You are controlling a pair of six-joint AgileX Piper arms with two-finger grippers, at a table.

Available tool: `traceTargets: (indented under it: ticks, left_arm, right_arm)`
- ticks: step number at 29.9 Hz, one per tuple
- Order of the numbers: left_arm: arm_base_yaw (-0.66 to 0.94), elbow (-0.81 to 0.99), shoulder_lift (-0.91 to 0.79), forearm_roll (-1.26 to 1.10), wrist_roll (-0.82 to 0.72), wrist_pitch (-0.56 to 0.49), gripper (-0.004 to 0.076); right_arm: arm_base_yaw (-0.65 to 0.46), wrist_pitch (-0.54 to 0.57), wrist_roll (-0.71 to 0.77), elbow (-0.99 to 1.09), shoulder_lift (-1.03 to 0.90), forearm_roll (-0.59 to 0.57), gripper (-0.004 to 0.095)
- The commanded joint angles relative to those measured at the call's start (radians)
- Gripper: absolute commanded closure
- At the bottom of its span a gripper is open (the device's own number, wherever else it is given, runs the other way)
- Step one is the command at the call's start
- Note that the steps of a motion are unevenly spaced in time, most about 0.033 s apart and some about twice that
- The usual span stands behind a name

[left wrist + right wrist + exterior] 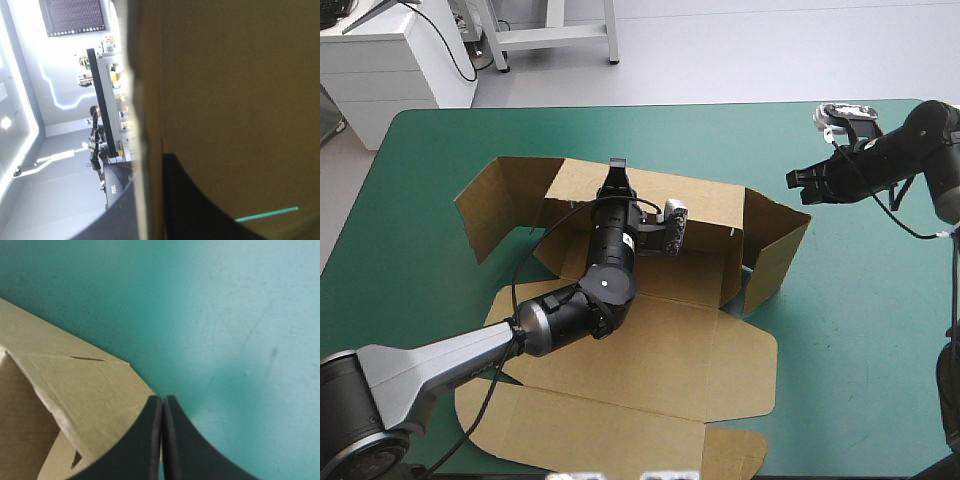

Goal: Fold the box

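Plan of the table. The box lies left of centre, its lid panel flat toward the near edge and its rear wall upright toward the far edge. The left gripper straddles that wall's top edge. The right gripper hangs over the table beyond the right flap.

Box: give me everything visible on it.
The box is one cut sheet of brown board, half formed, on the teal-green cover. Its far wall stands upright, a side flap angled out at each end; the lid panel with rounded tabs lies flat toward the near edge. The left gripper has its jaws shut on the far wall's top edge. The right gripper, jaws shut, hangs by the right flap, seemingly not touching.
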Motion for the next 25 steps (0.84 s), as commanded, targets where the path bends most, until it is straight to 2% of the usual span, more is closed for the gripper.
traceTargets:
  ticks: [1,13,25]
  left_arm:
    - [0.003,-0.033,-0.024,0.053,-0.015,0.089,0.0731]
    - [0.003,-0.100,0.028,0.046,-0.015,0.165,0.0731]
    - [0.004,-0.152,0.030,-0.006,-0.010,0.189,0.0731]
  right_arm:
    - [-0.002,0.001,-0.013,-0.026,-0.043,0.033,0.0923]
    - [-0.002,-0.036,-0.017,-0.026,-0.042,0.048,0.0923]
    - [-0.002,-0.077,-0.017,-0.026,-0.035,0.048,0.0923]
